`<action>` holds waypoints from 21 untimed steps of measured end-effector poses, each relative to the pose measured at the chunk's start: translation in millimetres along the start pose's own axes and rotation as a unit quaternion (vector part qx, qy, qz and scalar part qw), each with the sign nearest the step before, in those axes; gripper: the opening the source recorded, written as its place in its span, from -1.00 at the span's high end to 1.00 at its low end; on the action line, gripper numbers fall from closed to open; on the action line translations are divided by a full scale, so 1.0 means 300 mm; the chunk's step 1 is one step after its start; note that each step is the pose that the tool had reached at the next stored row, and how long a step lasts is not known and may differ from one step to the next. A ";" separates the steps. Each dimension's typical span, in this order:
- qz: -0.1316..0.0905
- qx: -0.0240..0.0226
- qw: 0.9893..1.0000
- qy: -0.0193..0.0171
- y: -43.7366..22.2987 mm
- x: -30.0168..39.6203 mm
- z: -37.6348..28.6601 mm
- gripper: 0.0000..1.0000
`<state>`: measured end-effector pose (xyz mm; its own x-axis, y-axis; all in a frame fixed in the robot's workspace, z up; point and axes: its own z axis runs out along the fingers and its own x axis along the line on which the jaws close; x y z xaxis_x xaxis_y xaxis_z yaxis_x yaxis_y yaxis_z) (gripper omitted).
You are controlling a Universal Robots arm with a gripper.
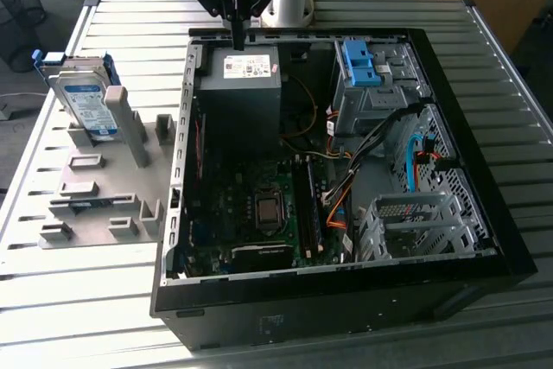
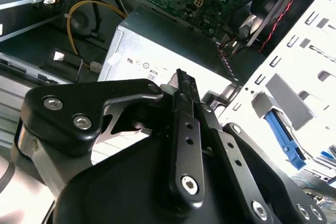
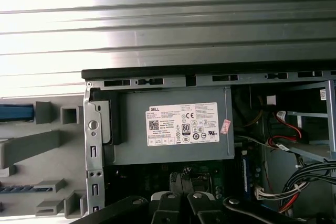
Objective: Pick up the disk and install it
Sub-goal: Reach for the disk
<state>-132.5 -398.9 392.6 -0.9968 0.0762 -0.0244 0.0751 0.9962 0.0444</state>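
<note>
**Labels in My View**

In the first wrist view, a white label [image 3: 182,124] sits on the dark grey box [image 3: 131,145]. It carries lines of small print, a square code and a row of certification marks, none of which I read out. A small red-and-white sticker [image 3: 226,126] touches the label's three o'clock edge.

In the exterior view, the disk [image 1: 85,97] stands at ten o'clock from the case [image 1: 346,308]. It wears a white and blue label [image 1: 93,114] whose print is too small to tell.
</note>
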 end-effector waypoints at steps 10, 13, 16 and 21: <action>0.000 0.000 1.000 0.000 -0.002 0.022 0.001 0.79; 0.000 0.000 1.000 0.000 -0.002 0.029 0.002 0.79; 0.000 0.000 1.000 0.000 -0.003 0.033 0.002 0.79; 0.000 0.000 1.000 0.000 -0.003 0.041 0.002 0.79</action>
<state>-144.7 -398.9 391.7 -0.9968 0.0762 -0.0245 0.0750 0.9962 0.0444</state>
